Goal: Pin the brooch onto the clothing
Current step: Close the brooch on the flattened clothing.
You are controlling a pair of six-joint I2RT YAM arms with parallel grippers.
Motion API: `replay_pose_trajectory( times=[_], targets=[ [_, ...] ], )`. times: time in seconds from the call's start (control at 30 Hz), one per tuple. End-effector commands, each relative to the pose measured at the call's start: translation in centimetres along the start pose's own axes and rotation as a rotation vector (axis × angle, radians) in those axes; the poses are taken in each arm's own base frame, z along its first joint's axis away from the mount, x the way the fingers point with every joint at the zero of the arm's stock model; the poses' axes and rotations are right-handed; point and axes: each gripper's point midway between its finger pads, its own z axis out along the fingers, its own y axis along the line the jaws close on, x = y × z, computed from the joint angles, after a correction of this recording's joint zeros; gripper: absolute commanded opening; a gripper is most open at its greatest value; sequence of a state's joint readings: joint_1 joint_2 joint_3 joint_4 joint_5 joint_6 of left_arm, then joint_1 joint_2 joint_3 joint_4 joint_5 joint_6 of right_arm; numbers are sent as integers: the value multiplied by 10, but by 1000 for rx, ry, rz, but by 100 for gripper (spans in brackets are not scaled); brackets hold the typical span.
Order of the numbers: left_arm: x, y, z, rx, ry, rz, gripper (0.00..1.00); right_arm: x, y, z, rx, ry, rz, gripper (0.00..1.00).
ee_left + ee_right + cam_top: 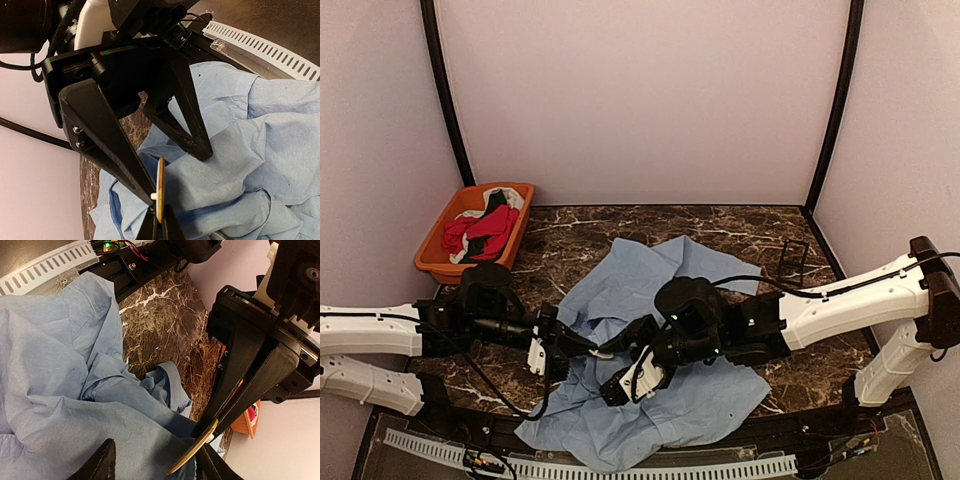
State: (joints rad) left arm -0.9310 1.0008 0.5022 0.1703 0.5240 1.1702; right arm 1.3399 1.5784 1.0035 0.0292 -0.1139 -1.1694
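- You have the brooch (160,187), a thin gold disc seen edge-on with a small white stub on one face, held over the crumpled middle of the shirt. Whether it touches the cloth cannot be told.
- The shirt (650,290) is light blue and plain, and lies rumpled and spread out, with its near hem draped over the table's front edge.
- Your left arm's fingers (207,425) are pinched narrow on the brooch, over the shirt's left half.
- Your right arm's fingers (102,465) stand apart with the brooch between them, over the shirt's centre. One tip sits right beside the brooch's white stub.
- The table (760,225) under the shirt is dark brown marble with white veins, bare to the shirt's right and beyond it.
- A white slotted strip (620,468) runs along the front, just below the shirt's hanging hem.
- Far left of the shirt, an orange basket (432,262) sits in the corner holding red, black and white garments (485,232).
- Behind the shirt, pale lilac walls (640,100) close in three sides, with black posts (445,90) at the back corners.
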Motion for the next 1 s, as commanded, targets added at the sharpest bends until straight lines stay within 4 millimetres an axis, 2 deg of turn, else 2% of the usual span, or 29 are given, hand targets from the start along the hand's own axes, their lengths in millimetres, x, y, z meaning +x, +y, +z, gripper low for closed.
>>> replay_pose_trajectory(
  times=[0.0, 0.2, 0.47, 0.97],
  targets=[
    [-44, 93, -28, -355, -86, 206, 1, -32, 27, 10, -105, -161, 14, 56],
    [-44, 90, -27, -345, -87, 219, 1, -29, 18, 9, -76, -164, 53, 65],
    [-44, 88, -27, -340, -85, 227, 1, -20, 0, 3, -15, -153, 95, 71],
    [-44, 87, -26, -335, -84, 233, 1, -5, -18, -6, 62, -124, 133, 76]
  ],
)
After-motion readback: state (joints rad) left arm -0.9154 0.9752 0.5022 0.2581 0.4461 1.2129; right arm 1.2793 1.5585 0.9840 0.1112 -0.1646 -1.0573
